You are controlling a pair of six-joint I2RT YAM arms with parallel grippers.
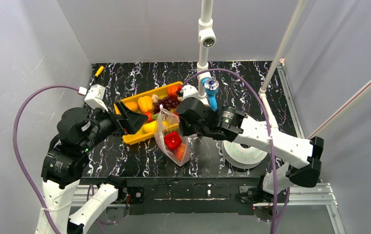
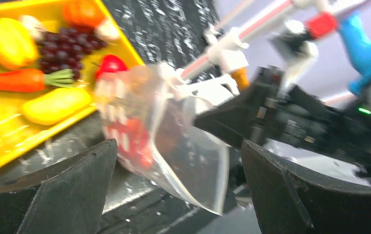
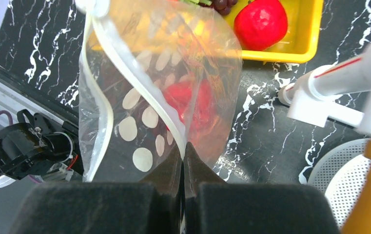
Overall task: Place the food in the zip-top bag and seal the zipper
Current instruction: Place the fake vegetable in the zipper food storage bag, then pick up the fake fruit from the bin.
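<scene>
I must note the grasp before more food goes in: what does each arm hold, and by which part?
The right gripper, jaws shut, pinches the zip-top bag by its mouth edge. The left gripper, jaws open, holds nothing.

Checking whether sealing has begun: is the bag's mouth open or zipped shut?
Open. In the right wrist view the bag has its zipper edges curving apart; the right gripper pinches only one edge, and red food shows inside.

Clear zip-top bag [image 1: 164, 127], red food [image 1: 172, 140] inside
</scene>
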